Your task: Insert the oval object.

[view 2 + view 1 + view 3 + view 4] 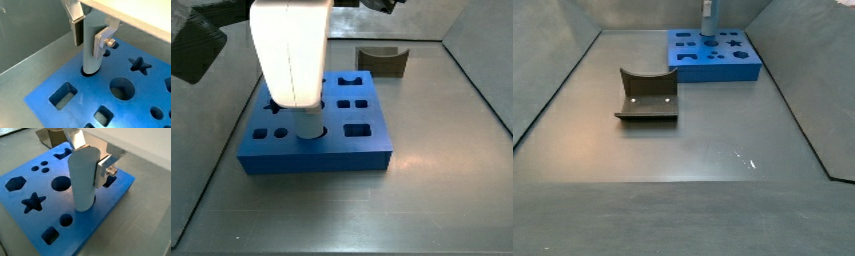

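Observation:
The oval object (84,180) is a pale grey peg standing upright. Its lower end sits in a hole of the blue block (40,220), near the block's edge. It also shows in a wrist view (91,50). My gripper (90,162) is shut on the peg's upper part, with one silver finger plate (100,44) flat on each side. In a side view the gripper (708,14) stands over the block (716,62) at the back. In a side view the white arm (291,55) hides the gripper and most of the peg.
The blue block (318,145) has other open holes: a star (32,202), a hexagon (15,183), a round one (121,88) and squares (63,95). The dark fixture (647,95) stands mid-floor, also behind the block in a side view (382,62). Grey walls ring the floor.

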Controlling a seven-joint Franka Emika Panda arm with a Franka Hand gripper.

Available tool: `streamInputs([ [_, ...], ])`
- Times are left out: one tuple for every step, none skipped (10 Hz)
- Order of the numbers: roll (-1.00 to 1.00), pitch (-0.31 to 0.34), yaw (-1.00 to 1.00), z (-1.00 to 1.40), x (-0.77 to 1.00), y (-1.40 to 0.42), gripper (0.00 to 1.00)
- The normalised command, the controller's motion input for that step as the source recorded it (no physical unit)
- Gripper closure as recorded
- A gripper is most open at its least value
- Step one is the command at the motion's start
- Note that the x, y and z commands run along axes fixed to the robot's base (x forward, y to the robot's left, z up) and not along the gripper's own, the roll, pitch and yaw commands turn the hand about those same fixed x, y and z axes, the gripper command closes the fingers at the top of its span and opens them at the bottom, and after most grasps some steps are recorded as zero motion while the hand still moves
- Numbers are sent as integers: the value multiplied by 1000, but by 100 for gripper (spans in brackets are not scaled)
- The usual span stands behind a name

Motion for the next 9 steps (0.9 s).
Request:
streamInputs([
  [110, 19, -54, -366, 166, 26, 100],
  [121, 24, -100, -426, 274, 0, 100],
  [86, 0, -123, -554, 329, -20, 100],
  [14, -24, -129, -651, 226, -3, 100],
  [0, -104, -100, -766, 74, -11, 100],
  [0, -169, -97, -803, 0, -3, 100],
  [0, -224, -109, -817, -177, -9, 100],
  [0, -241, -54, -757, -231, 0, 100],
  [-99, -294, 0, -400, -214, 0, 100],
])
